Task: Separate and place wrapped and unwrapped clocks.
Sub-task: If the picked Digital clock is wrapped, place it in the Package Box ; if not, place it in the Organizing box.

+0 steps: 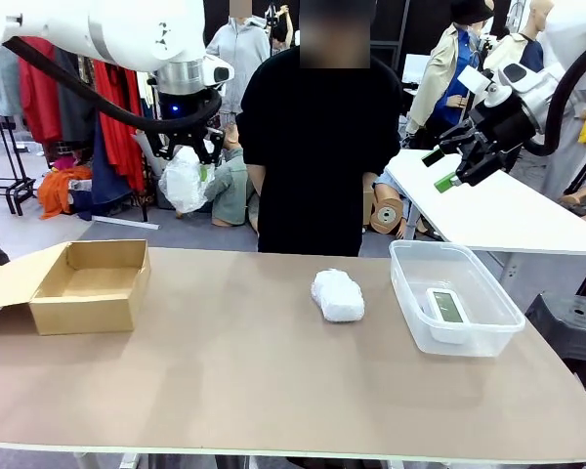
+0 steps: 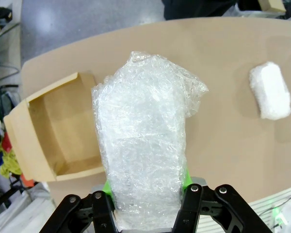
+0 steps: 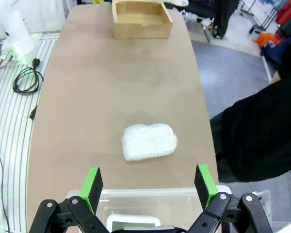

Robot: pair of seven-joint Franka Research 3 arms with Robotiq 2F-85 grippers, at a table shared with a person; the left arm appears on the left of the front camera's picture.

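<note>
**Wrapped clock, first bundle** (image 1: 186,179): upper left of the front view, high over the table (image 1: 225,391), clamped between the left gripper's (image 1: 187,154) green pads.
**Second bundle** (image 1: 337,295): lying mid-table, near the clear tub (image 1: 410,256).
**Bare clock** (image 1: 447,307): inside the tub, lower right.
**Cardboard box** (image 1: 83,315): open, lower left.
**Step (judged):** taking a wrapped clock to the box.
**Next move:** centre it over the open top, lower, then release.
**Left arm:** raised, gripper pointing down.
**Right gripper** (image 1: 441,169): upper right, jaws apart, empty.

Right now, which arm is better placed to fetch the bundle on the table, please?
Right. The right tool hangs open, empty, nearer the bundle; the left tool grips another bundle.
</note>
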